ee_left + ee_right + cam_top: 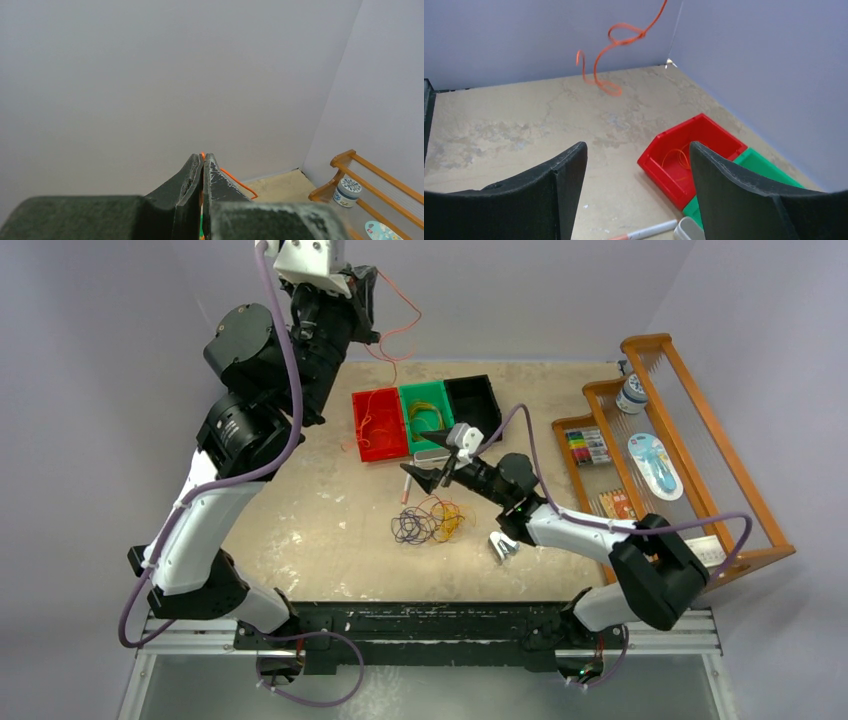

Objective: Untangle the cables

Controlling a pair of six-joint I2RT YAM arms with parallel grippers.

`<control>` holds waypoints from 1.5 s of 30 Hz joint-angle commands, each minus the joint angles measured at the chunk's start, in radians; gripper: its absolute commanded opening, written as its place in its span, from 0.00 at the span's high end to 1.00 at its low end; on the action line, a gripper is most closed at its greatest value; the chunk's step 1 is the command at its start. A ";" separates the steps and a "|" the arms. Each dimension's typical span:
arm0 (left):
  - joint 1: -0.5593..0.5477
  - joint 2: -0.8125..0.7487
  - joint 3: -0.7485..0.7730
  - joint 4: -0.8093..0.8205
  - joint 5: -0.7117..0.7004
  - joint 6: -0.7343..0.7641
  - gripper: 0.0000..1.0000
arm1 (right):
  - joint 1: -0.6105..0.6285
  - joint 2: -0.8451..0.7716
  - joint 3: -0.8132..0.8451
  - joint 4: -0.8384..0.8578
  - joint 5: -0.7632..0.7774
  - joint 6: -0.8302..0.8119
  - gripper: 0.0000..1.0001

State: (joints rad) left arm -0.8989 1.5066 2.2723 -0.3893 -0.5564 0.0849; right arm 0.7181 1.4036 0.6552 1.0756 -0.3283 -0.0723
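Note:
My left gripper [366, 288] is raised high over the table's far left and shut on a red-orange cable [402, 328], which dangles in loops toward the red bin [361, 424]. In the left wrist view the shut gripper [203, 158] pinches that cable [236, 181]. A tangle of purple, yellow and orange cables [428, 522] lies mid-table. My right gripper [421, 476] is open and empty well above the table and behind the tangle. In the right wrist view the gripper [636, 148] faces the hanging cable [616, 42].
Red bin [719, 136], green bin [427, 392] and black bin [473, 390] stand in a row at the back; thin orange wire [679, 159] lies in the red one, yellow wire in the green. A pen [405, 491], a metal clip [502, 548] and a wooden rack [690, 350] at right.

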 commanded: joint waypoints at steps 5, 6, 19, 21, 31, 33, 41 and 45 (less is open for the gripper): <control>-0.004 -0.032 -0.012 0.015 0.025 -0.031 1.00 | 0.003 0.097 0.163 0.059 -0.136 -0.062 0.24; -0.003 -0.032 -0.014 0.015 0.026 -0.032 1.00 | 0.003 0.113 0.179 0.048 -0.156 -0.063 0.25; -0.004 -0.052 -0.041 0.022 0.026 -0.037 1.00 | 0.003 0.200 0.236 -0.009 -0.211 -0.016 0.77; -0.004 -0.058 -0.051 0.025 0.022 -0.037 1.00 | 0.003 0.195 0.221 -0.006 -0.216 -0.004 0.86; -0.004 -0.098 -0.115 0.031 -0.017 -0.045 1.00 | 0.003 0.112 0.146 0.007 -0.218 0.042 0.98; -0.004 -0.111 -0.135 0.032 -0.028 -0.054 1.00 | 0.003 0.087 0.137 0.000 -0.219 0.042 0.99; -0.003 -0.174 -0.244 0.015 -0.079 -0.096 1.00 | 0.003 -0.007 0.121 -0.029 -0.284 0.049 1.00; -0.005 -0.213 -0.310 0.012 -0.131 -0.127 1.00 | 0.003 -0.059 0.093 -0.025 -0.282 0.058 1.00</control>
State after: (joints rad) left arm -0.8993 1.3457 2.0064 -0.3904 -0.6224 0.0055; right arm 0.7181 1.4071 0.7719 1.0271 -0.5804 -0.0338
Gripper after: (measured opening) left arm 0.009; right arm 0.007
